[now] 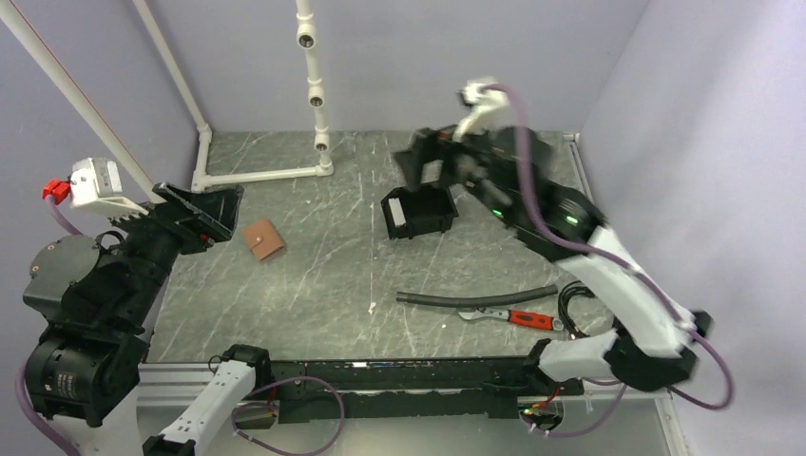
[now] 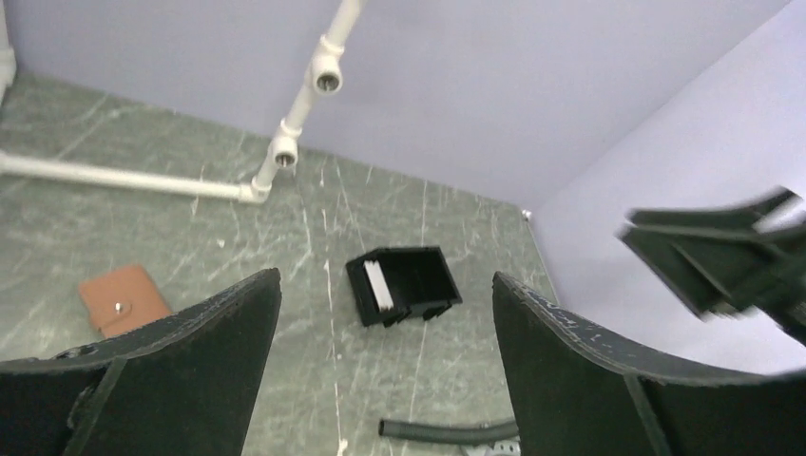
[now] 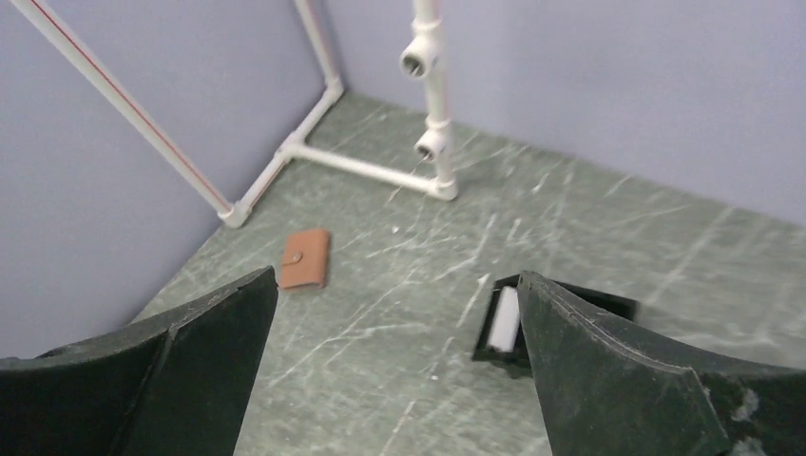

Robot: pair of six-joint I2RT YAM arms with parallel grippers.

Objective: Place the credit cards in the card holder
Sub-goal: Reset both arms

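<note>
Light even, diffuse, moderately bright; shadows faint on desk. Right gripper motion-blurred in left wrist view and top view. Right wrist view soft overall.

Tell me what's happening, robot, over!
Left gripper open, empty. Right gripper open, empty. Card holder shut, flat on table, nothing on it. Credit cards not in sight.

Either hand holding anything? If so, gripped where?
Nothing held. The left hand and right hand are both open and empty; the small tan-brown leather wallet lies apart from both.
</note>
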